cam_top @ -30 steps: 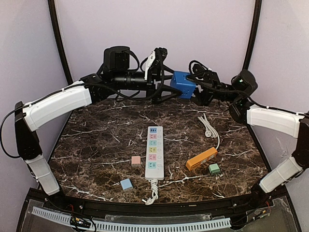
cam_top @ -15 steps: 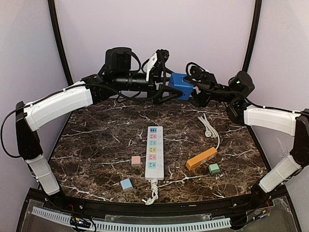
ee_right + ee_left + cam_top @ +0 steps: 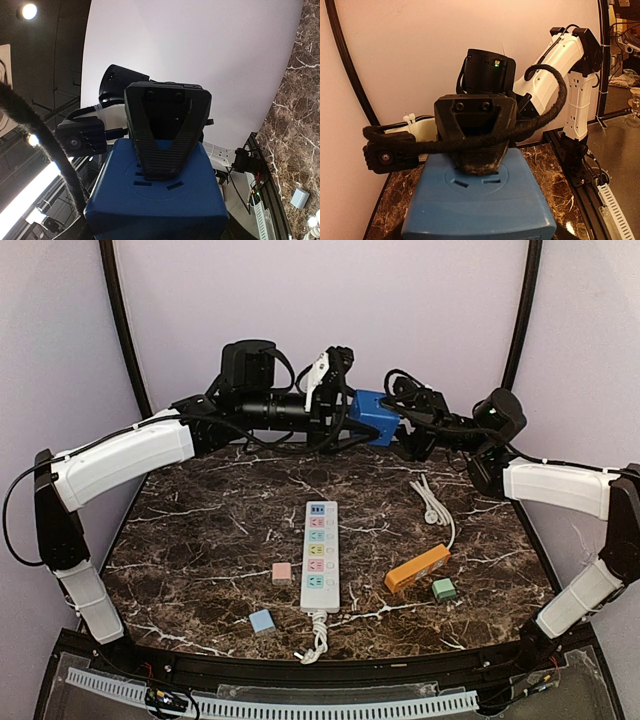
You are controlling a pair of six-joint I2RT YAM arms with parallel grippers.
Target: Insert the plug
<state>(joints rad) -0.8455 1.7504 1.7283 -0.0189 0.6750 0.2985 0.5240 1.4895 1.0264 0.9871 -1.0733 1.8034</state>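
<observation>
Blue plastic socket cube (image 3: 376, 417) sits clamped aloft in right pincer (image 3: 400, 428), left pincer (image 3: 343, 408) against its other side, grip unclear; white corded plug (image 3: 431, 510) lies on dark marble tabletop (image 3: 200, 525), well apart.

Blue cube (image 3: 375, 418) aloft above marble table (image 3: 200, 530)

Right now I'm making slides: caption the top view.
Left gripper and right gripper meet on a blue cube at the back.
</observation>
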